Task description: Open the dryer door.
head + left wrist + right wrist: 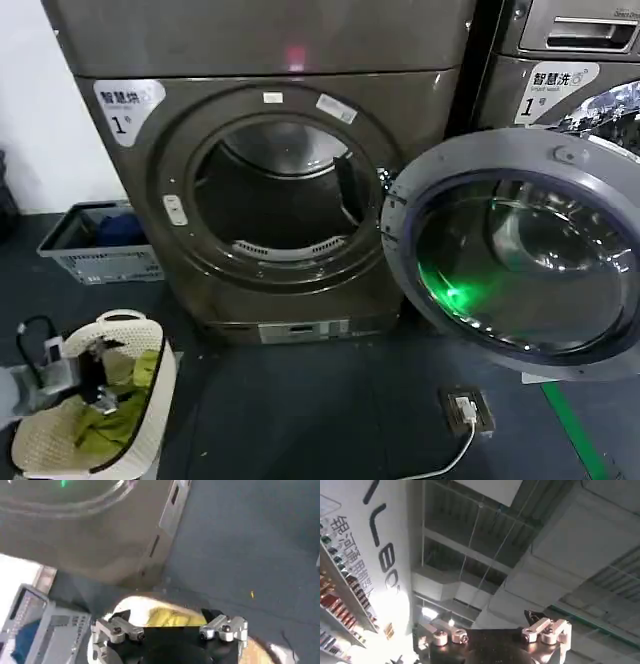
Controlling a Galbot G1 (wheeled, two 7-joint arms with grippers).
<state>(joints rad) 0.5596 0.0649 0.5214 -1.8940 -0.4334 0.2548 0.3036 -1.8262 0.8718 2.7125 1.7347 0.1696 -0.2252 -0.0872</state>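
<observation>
The dryer (260,50) stands in front of me with its round door (520,250) swung wide to the right, its glass facing me, and the dark drum opening (275,190) uncovered. My left gripper (88,372) hangs low at the far left over a white laundry basket (160,385), far from the door. In the left wrist view the left gripper (170,630) is open with nothing between its fingers, and the basket's yellow-green cloth (150,616) lies beyond it. My right gripper (492,635) is open and points up at the ceiling, touching nothing.
A grey crate (100,245) sits on the floor left of the dryer. A second machine (570,60) stands at the right behind the open door. A floor socket (467,410) with a white cable and a green floor line (572,435) lie in front.
</observation>
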